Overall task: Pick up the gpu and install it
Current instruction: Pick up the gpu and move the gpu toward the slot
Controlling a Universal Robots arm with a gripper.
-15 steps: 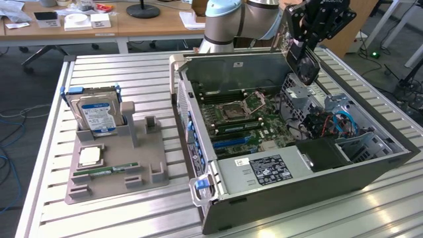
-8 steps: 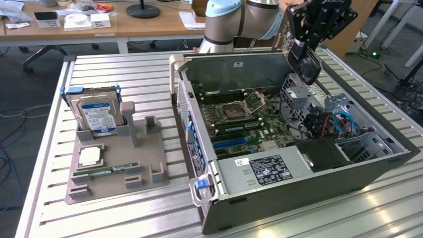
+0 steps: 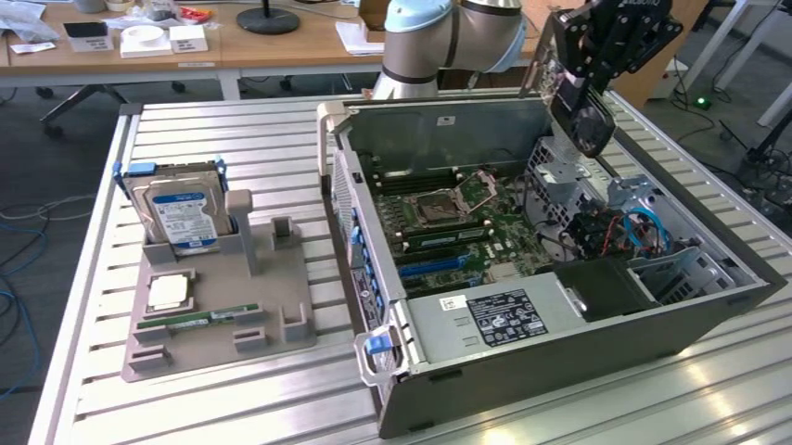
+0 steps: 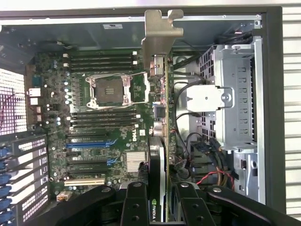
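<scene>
My gripper (image 3: pixel 584 82) is pinching the gpu (image 3: pixel 589 125); in the wrist view my 2 black fingers (image 4: pixel 134 207) press on either face of the card (image 4: pixel 162 122), which I see edge-on, its silver end bracket (image 4: pixel 160 33) pointing away from me; the card is off the bench (image 3: pixel 223 130), in the air, held upright over the open computer case (image 3: pixel 557 343), above the case's far corner on the exterior view's right; it touches nothing but me; below it lies the green motherboard (image 3: pixel 483 218) with its CPU socket (image 3: pixel 448 199) and, nearer the case's front, a row of expansion slots (image 4: pixel 87 146); a silver drive cage (image 4: pixel 235 103) sits beside the board; on the exterior view's left, well apart from the case, a grey holder (image 3: pixel 266 306) rests on the bench and carries 1 hard drive with a blue-white label (image 3: pixel 184 215), standing upright, and 1 narrow green memory stick (image 3: pixel 198 319) lying flat.
</scene>
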